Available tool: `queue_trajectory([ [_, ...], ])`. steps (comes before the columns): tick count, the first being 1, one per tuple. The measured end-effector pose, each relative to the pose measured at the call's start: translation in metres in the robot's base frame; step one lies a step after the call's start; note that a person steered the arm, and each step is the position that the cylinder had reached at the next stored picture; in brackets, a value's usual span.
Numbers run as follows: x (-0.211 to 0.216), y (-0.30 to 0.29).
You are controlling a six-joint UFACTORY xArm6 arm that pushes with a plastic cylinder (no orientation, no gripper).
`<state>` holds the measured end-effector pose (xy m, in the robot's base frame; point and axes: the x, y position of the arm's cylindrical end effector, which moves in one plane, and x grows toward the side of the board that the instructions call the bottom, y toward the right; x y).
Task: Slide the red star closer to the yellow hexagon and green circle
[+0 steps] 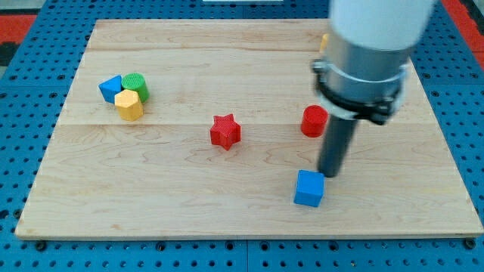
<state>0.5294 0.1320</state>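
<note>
The red star lies near the middle of the wooden board. The yellow hexagon and the green circle sit together at the view's left, touching a blue block. My tip is at the view's right, well to the right of the red star, just above the blue cube and below the red cylinder. It touches none of them as far as I can tell.
The arm's large white and grey body hangs over the board's upper right and hides part of an orange-yellow block. The wooden board lies on a blue pegboard surface.
</note>
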Motion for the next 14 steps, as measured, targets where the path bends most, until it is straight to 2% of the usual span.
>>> queue_trajectory([
  [1, 0.042, 0.039],
  [2, 0.076, -0.05],
  [3, 0.03, -0.091],
  [4, 0.049, -0.076],
  [5, 0.058, -0.03],
  [6, 0.038, 0.01],
  [8, 0.03, 0.068],
  [9, -0.012, -0.002],
  [10, -0.024, -0.079],
  [11, -0.013, -0.037],
  [13, -0.073, -0.19],
  [14, -0.104, -0.227],
])
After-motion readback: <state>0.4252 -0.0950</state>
